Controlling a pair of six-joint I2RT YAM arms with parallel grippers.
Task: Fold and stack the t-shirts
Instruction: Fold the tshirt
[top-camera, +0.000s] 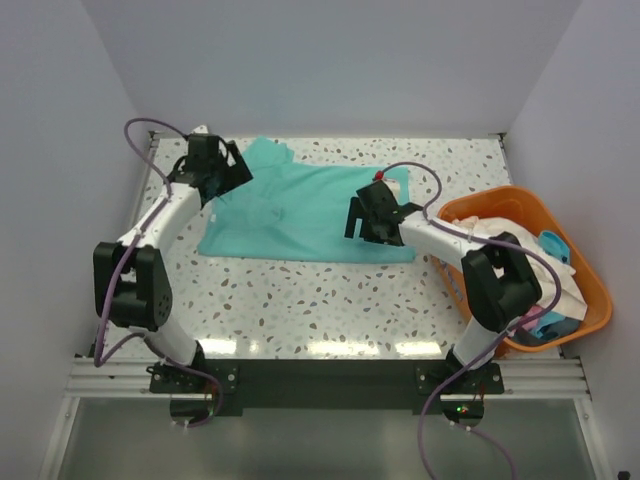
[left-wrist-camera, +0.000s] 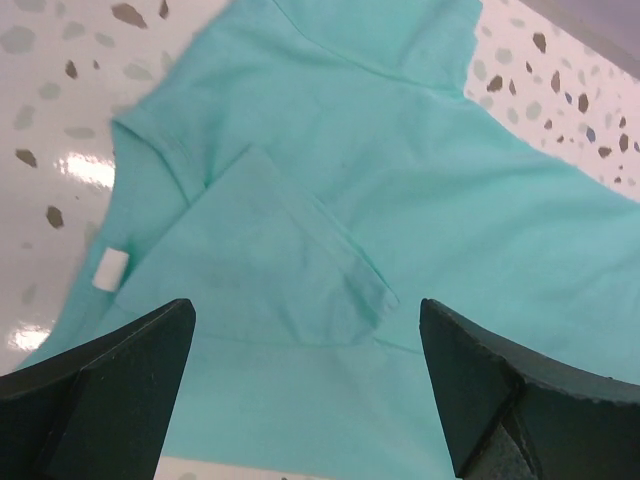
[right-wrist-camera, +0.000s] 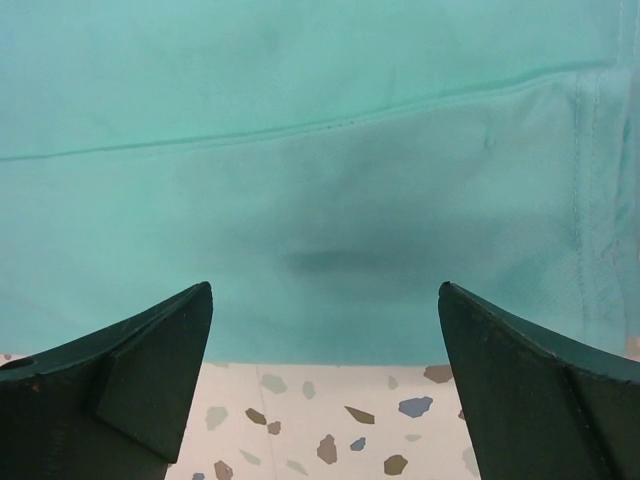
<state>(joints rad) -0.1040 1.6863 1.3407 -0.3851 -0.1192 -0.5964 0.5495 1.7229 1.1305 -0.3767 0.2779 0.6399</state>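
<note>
A teal t-shirt (top-camera: 300, 210) lies spread flat on the speckled table (top-camera: 300, 300), partly folded, with one sleeve turned in over its body (left-wrist-camera: 260, 250). My left gripper (top-camera: 225, 175) is open and empty, hovering over the shirt's left end near the collar; a white label (left-wrist-camera: 111, 268) shows there. My right gripper (top-camera: 375, 220) is open and empty above the shirt's front edge, toward its right end. Cream-white (top-camera: 500, 235) and light blue (top-camera: 553, 245) shirts lie in the basket. The pink shirt is barely visible.
An orange oval basket (top-camera: 590, 300) stands at the table's right edge, beside my right arm. White walls close in the table at the back and both sides. Bare speckled tabletop lies in front of the shirt.
</note>
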